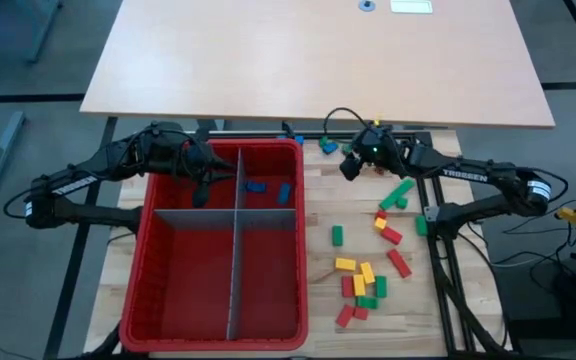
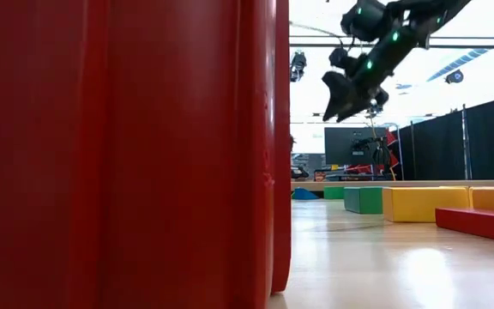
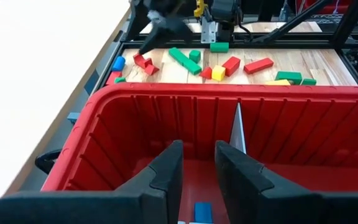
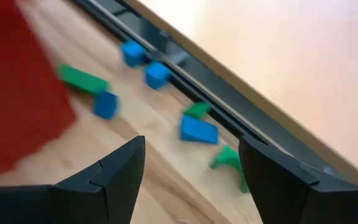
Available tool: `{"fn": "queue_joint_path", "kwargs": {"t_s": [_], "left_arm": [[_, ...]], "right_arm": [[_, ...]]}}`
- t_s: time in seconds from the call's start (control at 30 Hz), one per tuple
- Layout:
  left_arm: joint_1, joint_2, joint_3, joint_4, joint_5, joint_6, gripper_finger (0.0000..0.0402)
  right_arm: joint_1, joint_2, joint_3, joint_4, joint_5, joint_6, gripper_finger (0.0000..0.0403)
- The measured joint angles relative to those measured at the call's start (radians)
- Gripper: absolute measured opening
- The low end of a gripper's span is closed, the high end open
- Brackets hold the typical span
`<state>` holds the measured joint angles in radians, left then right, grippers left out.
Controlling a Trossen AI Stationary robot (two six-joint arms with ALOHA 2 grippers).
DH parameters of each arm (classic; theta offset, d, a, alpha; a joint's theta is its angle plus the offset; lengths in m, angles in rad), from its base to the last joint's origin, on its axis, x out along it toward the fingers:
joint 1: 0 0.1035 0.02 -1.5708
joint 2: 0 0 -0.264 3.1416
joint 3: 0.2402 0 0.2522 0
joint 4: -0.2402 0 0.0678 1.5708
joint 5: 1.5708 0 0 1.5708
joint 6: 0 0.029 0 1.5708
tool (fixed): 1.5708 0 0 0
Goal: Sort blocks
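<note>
A: How far along is the sorting?
B: Barely. The left gripper [image 1: 200,172] hangs empty, jaws narrowly parted, over the red bin [image 1: 158,240] holding two blue blocks [image 1: 269,189].
A: And rightward?
B: Most blocks [image 1: 368,275] lie unsorted on the table; the right gripper [image 1: 353,163] hovers spread wide, empty.

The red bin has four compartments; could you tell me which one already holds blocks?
The far right compartment, nearest the light table, holds two blue blocks; the other three show none. The left gripper hangs over the far left one.

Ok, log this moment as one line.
left gripper: open over red bin | right gripper: open above blue blocks | sorting underway
</note>
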<state>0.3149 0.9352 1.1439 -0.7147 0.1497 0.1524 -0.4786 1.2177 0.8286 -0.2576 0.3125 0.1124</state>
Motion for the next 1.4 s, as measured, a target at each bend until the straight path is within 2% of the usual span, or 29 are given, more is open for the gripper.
{"fn": "queue_joint_path", "kwargs": {"t_s": [0.13,0.3,0.63,0.87,1.0,1.4], "left_arm": [[0.0,0.0,0.0,0.001,0.0,0.0,0.008],[0.0,0.0,0.0,0.005,0.0,0.0,0.0074],[0.0,0.0,0.0,0.003,0.0,-0.004,0.0077],[0.0,0.0,0.0,-0.002,0.0,-0.013,0.0074],[0.0,0.0,0.0,-0.008,0.0,-0.013,0.0073],[0.0,0.002,0.0,0.003,0.0,-0.008,0.0074]], "right_arm": [[-0.09,0.059,-0.011,0.059,-0.037,-0.003,0.0252],[-0.194,0.178,0.01,0.16,-0.197,-0.023,0.0258],[-0.301,0.504,0.197,0.155,-0.388,-0.051,0.0252],[-0.3,0.65,0.401,-0.06,-0.392,-0.272,0.0252],[-0.299,0.685,0.463,-0.222,-0.391,-0.415,0.0252],[-0.305,0.691,0.474,-0.223,-0.391,-0.48,0.0252]]}}
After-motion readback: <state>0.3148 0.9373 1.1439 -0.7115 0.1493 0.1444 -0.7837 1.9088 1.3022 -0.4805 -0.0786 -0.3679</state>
